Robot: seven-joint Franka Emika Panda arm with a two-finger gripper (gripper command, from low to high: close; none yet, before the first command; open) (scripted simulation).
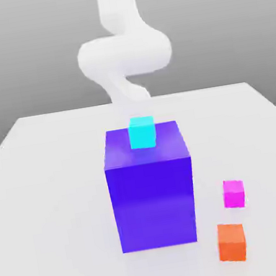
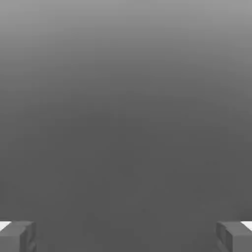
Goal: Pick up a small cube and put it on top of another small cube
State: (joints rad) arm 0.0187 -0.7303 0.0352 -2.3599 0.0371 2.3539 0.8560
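Showing a pale, glossy surface (image 1: 56, 197) w/ a plain grey backdrop (image 1: 15, 59) behind. Magenta cube (image 1: 233, 194) sits on it, toward the ext. view's right, just beside a big blue-violet block (image 1: 153, 204) & near an orange cube (image 1: 232, 242). Cyan cube (image 1: 142, 132) is atop the block. Fingers (image 2: 126, 238) spread wide, nothing btwn; magenta cube is apart from them.

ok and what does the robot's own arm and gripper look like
The arm is smooth, plain white, with thick rounded segments and no cables or markings that I can make out. The gripper has two blocky dark grey fingers, with a bit of white at their outer sides.
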